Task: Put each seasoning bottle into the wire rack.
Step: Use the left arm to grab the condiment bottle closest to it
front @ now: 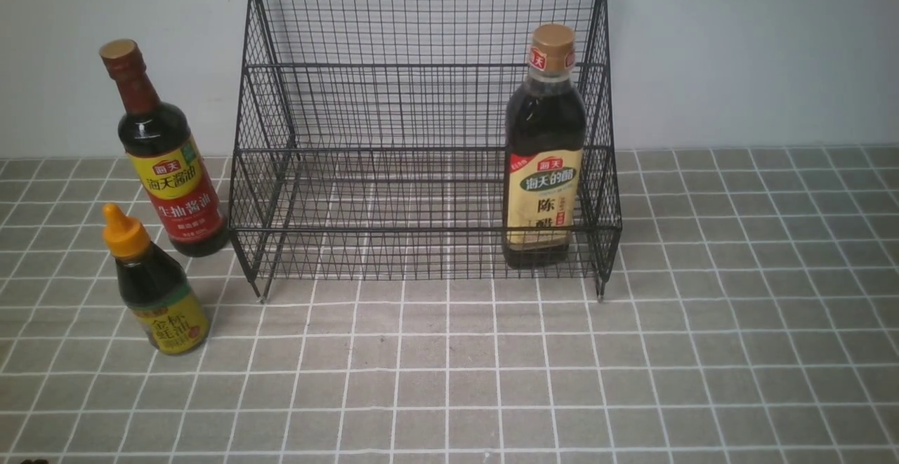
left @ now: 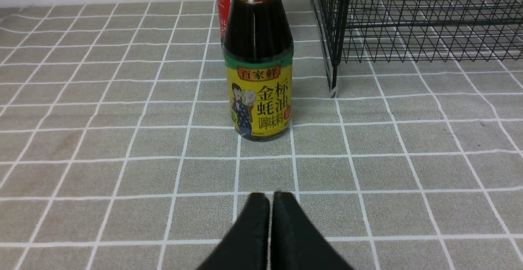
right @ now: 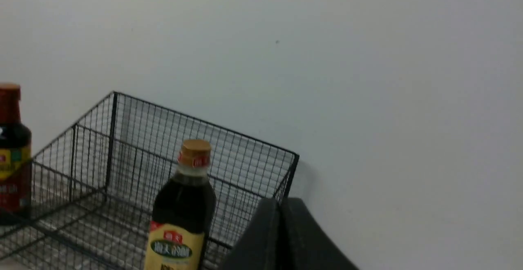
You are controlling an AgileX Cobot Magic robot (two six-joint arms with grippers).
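Observation:
The black wire rack (front: 421, 64) stands at the back against the wall. The tall bottle with the beige label and tan cap (front: 542, 151) stands upright inside the rack's lowest tier, at its right end; it also shows in the right wrist view (right: 179, 208). The tall bottle with the red-yellow label (front: 163, 155) stands on the table left of the rack. The short bottle with the orange pointed cap (front: 151, 285) stands in front of it. My left gripper (left: 270, 198) is shut and empty, a short way in front of the short bottle (left: 258, 61). My right gripper (right: 280, 202) is shut and empty, raised near the rack's right end. Neither gripper shows in the front view.
The table has a grey tiled cloth with white lines (front: 632, 366). A plain pale wall (front: 737, 50) runs right behind the rack. In the left wrist view the rack's front left leg (left: 333, 88) stands right of the short bottle.

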